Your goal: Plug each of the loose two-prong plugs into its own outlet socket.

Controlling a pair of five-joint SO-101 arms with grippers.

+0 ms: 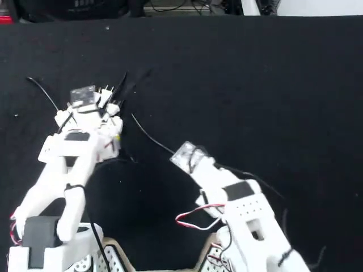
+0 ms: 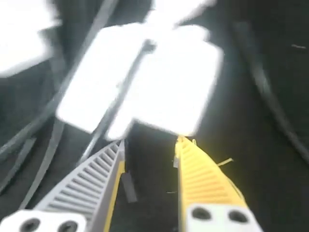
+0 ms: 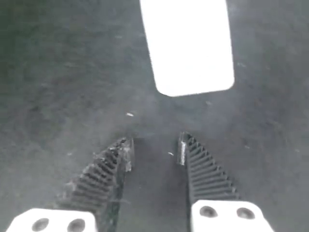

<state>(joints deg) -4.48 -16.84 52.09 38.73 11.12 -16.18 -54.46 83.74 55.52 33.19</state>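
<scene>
Currently: parted jaws on left gripper (image 2: pixel 149 141), nothing gripped, just short of white plug cluster (image 2: pixel 145 77) near left edge of table (image 1: pixel 255 85). Parted jaws on right gripper (image 3: pixel 155 140), empty, facing white block (image 3: pixel 188 46) mid-table.

White block (image 3: pixel 188 48) cut off; white pieces (image 2: pixel 174 82) blurred.

left arm (image 1: pixel 68 164): at white plugs (image 1: pixel 105 93) | right arm (image 1: pixel 238 204): mid-table
</scene>
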